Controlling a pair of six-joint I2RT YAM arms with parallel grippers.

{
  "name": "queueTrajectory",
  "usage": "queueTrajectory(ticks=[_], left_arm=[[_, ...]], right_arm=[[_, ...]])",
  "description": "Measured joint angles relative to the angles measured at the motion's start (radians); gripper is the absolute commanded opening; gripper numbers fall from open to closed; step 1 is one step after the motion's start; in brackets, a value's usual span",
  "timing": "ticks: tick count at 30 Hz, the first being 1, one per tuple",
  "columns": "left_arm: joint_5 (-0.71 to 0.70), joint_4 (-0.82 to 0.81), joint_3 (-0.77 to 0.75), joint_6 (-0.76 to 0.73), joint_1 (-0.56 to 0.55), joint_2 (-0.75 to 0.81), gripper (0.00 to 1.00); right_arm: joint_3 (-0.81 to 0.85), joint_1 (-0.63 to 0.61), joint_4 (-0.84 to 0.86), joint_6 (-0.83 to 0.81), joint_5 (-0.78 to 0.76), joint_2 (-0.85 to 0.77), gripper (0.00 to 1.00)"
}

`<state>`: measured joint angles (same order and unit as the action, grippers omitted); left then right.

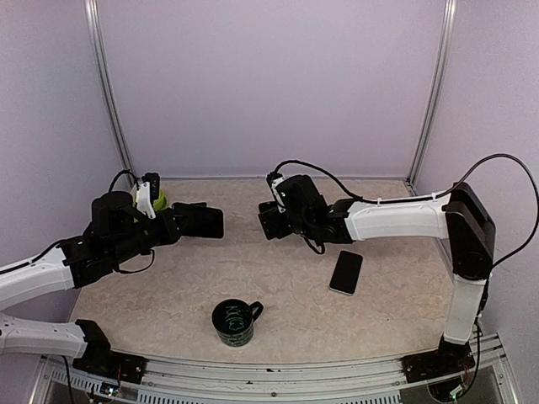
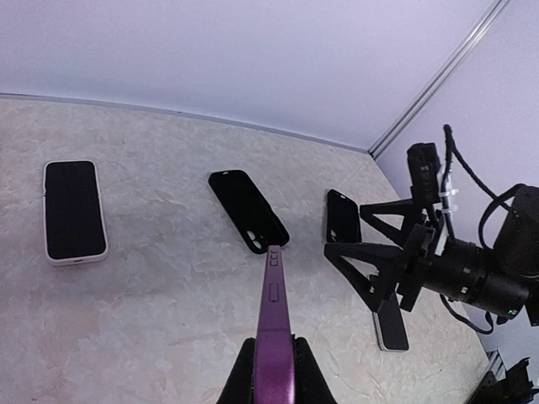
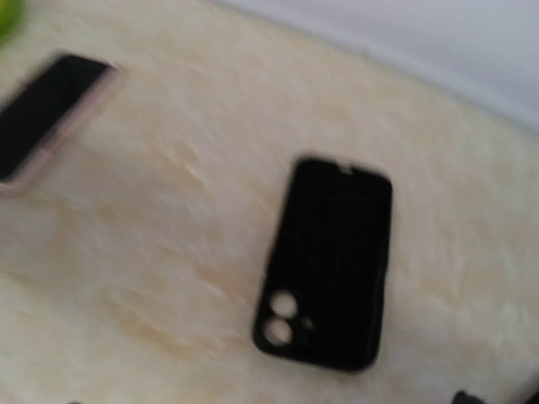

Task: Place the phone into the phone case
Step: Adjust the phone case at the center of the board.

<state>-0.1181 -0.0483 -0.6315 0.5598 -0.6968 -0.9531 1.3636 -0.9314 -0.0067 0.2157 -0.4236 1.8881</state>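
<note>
Left wrist view: left tool (image 2: 271, 383) clamped on purple phone (image 2: 274, 311), edge-up at bottom centre.
Right tool (image 2: 345, 229) spread open at right; black phone case (image 2: 248, 209) lies mid-frame on tabletop (image 2: 168, 320).

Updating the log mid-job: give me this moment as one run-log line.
left gripper: shut on purple phone | right gripper: open, empty | black case: flat on table | phone: not yet in case
</note>
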Motion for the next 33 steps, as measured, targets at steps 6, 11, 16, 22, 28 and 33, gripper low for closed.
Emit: queueTrajectory(ticks=[6, 11, 16, 22, 28, 33], left_arm=[[-0.031, 0.022, 0.033, 0.013, 0.0, 0.053, 0.0], [-0.043, 0.034, 0.044, 0.017, 0.0, 0.073, 0.0], [-0.048, 0.035, 0.048, 0.019, 0.0, 0.087, 0.0], [-0.046, 0.035, 0.059, 0.019, 0.0, 0.106, 0.0], [-0.043, 0.035, 0.064, 0.02, 0.0, 0.106, 0.0], [-0.043, 0.035, 0.07, 0.02, 0.0, 0.106, 0.0]], right_arm=[[0.077, 0.073, -0.097, 0.112, 0.018, 0.117, 0.82], [0.116, 0.128, -0.109, 0.152, 0.07, 0.168, 0.71], [0.2, 0.171, -0.116, 0.159, 0.122, 0.246, 0.66], [0.266, 0.204, -0.125, 0.14, 0.159, 0.34, 0.63], [0.307, 0.222, -0.151, 0.121, 0.192, 0.402, 0.61], [0.33, 0.237, -0.163, 0.114, 0.222, 0.433, 0.53]])
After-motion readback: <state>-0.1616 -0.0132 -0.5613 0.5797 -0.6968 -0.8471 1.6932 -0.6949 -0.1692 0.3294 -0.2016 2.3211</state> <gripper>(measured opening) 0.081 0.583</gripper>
